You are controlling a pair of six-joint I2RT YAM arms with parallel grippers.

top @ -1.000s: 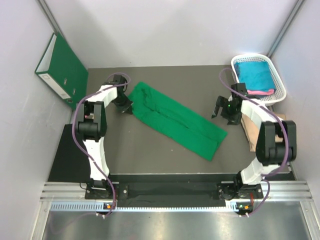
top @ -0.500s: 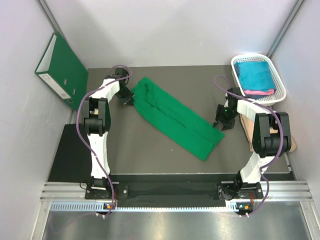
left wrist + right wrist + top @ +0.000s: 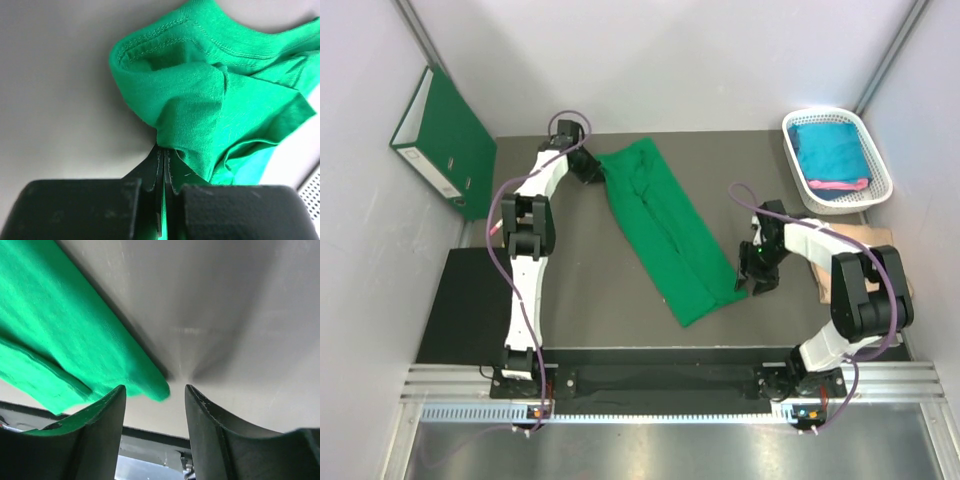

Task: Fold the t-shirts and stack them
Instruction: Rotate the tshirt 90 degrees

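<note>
One green t-shirt (image 3: 665,235) lies as a long folded strip, slanting from upper centre to lower centre of the overhead view. I have the left gripper (image 3: 162,160) clenched on a bunched fold beside the collar at the strip's upper end. The right gripper (image 3: 155,395) is released at the lower end, jaws apart, the cloth's corner between them. Upper right, the white basket (image 3: 830,112) holds a teal t-shirt, a pink t-shirt and a dark blue cloth.

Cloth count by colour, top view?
green t-shirt: 1
teal cloth: 1, in the basket
pink cloth: 1, in the basket, mostly under the teal
dark blue cloth: 1, in the basket
Total: 4
</note>
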